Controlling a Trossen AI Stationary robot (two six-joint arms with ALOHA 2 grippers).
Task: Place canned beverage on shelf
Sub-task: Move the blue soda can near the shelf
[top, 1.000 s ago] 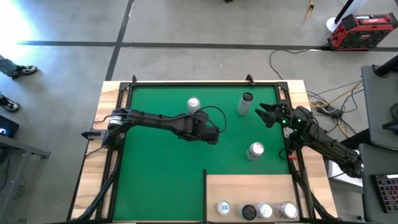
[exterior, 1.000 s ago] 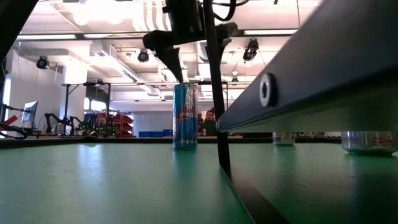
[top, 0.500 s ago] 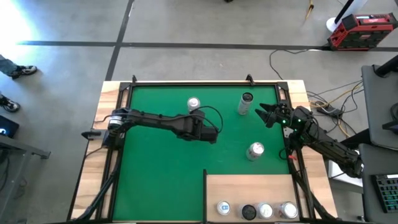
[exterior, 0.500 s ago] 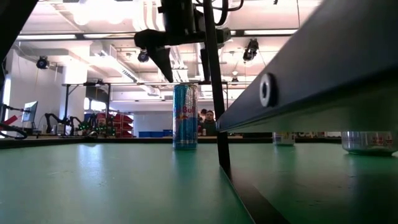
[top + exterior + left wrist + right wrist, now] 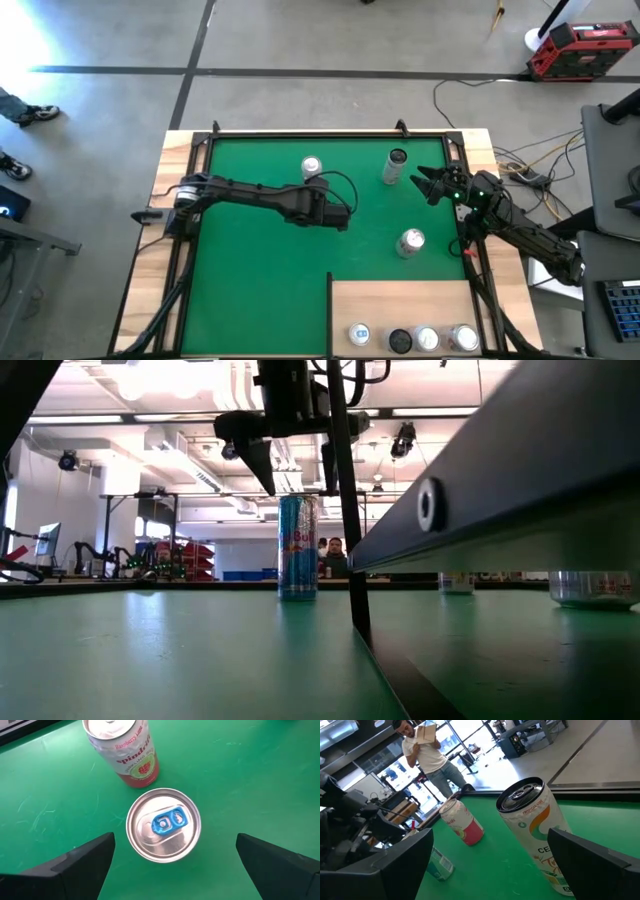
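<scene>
The left gripper hangs wide open above an upright Red Bull can, one finger on either side of its lid, gripping nothing. A pink Spindrift can stands just beyond the fingers. The right gripper, also spread and empty, faces a Celsius can; the shelf lies well apart.

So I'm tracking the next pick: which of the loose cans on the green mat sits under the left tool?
The blue-tabbed can, a slim blue and silver one. It stands upright directly below the open left tool, beside the pink Spindrift can.
</scene>
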